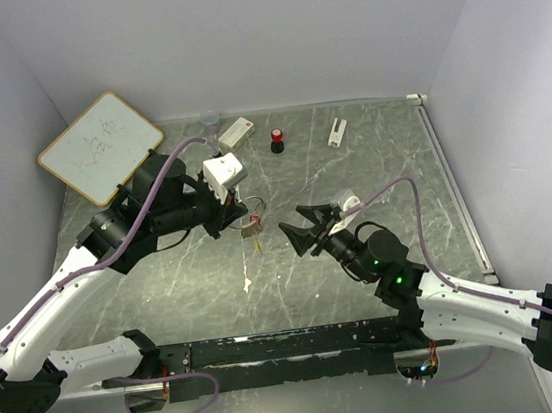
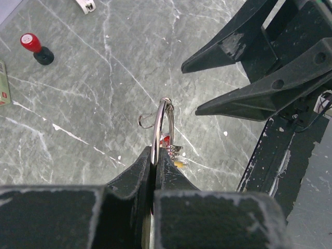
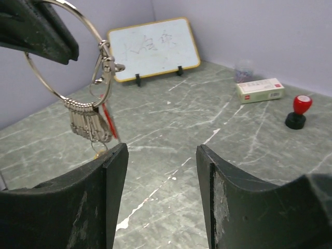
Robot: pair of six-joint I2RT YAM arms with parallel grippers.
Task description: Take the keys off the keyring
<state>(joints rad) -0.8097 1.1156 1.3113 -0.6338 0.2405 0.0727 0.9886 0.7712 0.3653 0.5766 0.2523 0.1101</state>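
The keyring (image 2: 157, 127) has one side buried between the pinched fingers of the left tool (image 2: 155, 158); in the right wrist view its top leaves the picture; the keys (image 3: 89, 123) overlap, uncountable, the lowest half-hidden behind the right tool (image 3: 160, 153); the whiteboard (image 3: 153, 46) scrawl is illegible.

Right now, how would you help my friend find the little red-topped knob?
Find the whiteboard at the far left corner of the table, then go right along the back past the flat white box. The knob stands just after it. It is the only thing there with a black base and red top.
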